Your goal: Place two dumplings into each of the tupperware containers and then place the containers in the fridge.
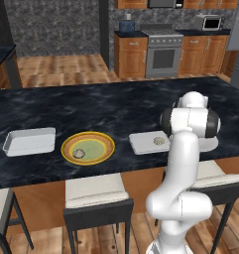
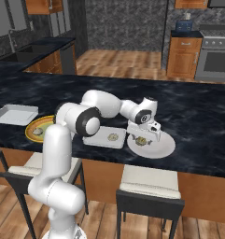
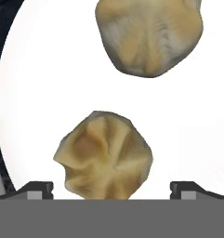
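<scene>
On the dark table (image 1: 91,106), from the left: an empty white tray (image 1: 29,141), a green yellow-rimmed plate (image 1: 88,148) bearing one dumpling (image 1: 79,153), then a second tray (image 1: 148,143) with a dumpling (image 1: 159,141) in it, its right end hidden behind the arm. Farther right, the tool (image 2: 143,138) hangs wide open over a round white plate (image 2: 161,148), holding nothing; two dumplings (image 3: 104,155) lie under it, the farther one (image 3: 148,35) cut off.

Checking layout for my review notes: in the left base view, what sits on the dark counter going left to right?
Empty white tray → green plate holding one dumpling → second white tray with one dumpling.
</scene>
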{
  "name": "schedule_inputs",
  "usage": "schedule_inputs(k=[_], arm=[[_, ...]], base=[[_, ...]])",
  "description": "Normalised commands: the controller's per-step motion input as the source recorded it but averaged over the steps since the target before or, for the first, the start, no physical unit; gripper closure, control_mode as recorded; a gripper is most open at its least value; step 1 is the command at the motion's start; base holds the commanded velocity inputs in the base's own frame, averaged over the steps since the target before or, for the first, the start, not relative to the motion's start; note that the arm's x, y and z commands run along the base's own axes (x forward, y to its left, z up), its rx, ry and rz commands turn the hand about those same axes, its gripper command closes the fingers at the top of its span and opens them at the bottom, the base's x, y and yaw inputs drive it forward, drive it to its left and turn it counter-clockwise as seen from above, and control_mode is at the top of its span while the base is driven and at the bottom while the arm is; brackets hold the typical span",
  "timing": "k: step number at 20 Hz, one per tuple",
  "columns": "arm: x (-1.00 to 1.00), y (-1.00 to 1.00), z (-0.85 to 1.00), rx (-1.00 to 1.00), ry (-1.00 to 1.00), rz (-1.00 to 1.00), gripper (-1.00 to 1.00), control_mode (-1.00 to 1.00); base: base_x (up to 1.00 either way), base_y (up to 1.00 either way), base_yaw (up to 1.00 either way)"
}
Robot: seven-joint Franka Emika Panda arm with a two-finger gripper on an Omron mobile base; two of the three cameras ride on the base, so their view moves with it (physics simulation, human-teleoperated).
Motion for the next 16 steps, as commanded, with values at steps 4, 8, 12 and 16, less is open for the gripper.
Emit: schedule_inputs(k=[4, 8, 12, 16], arm=[[0.03, 0.0, -0.15, 0.0, 0.0, 0.0, -1.0, -1.0], [0.08, 0.0, -0.2, 0.0, 0.0, 0.0, -1.0, -1.0], [0.08, 0.0, -0.13, 0.0, 0.0, 0.0, -1.0, -1.0], [0.18, 0.0, -0.07, 0.0, 0.0, 0.0, -1.0, -1.0]], base=[[0.0, 0.0, 0.0], [0.0, 0.0, 0.0], [0.0, 0.0, 0.0], [0.0, 0.0, 0.0]])
